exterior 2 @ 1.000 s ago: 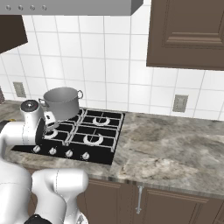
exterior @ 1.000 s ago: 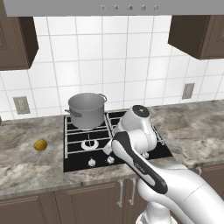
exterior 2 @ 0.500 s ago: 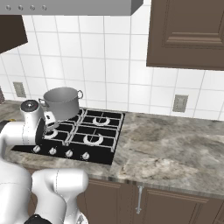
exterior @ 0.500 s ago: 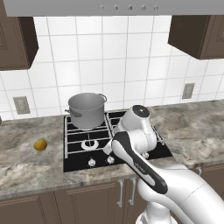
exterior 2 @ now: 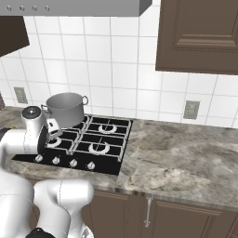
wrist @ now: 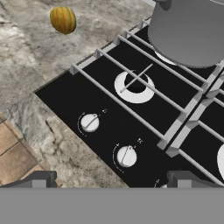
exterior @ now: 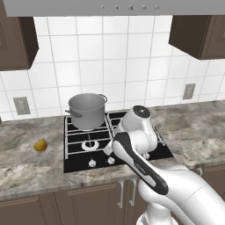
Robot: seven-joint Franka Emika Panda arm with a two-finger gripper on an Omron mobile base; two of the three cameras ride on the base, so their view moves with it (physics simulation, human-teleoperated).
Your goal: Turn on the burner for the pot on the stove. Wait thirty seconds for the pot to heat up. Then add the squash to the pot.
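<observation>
The grey pot (exterior: pixel 87 110) (exterior 2: pixel 67 108) (wrist: pixel 192 30) stands on the back left burner (wrist: pixel 165 58) of the black stove (exterior: pixel 77 165) (exterior 2: pixel 107 162) (wrist: pixel 65 96), and only a sliver of that burner's ring shows under it. On the counter left of the stove lies the yellow-orange squash (exterior: pixel 40 145) (wrist: pixel 63 19). My gripper (wrist: pixel 113 181) hovers open above the stove's front left corner with nothing between its fingers. Two silver knobs (wrist: pixel 89 122) (wrist: pixel 127 155) lie just ahead of it. No flame shows.
The front left burner (wrist: pixel 136 85) is bare under its grate. Marbled counter (exterior: pixel 197 127) runs on both sides of the stove, with the tiled wall behind and dark cabinets (exterior 2: pixel 200 37) above. My own arm (exterior: pixel 136 158) hides the stove's right half in the left base view.
</observation>
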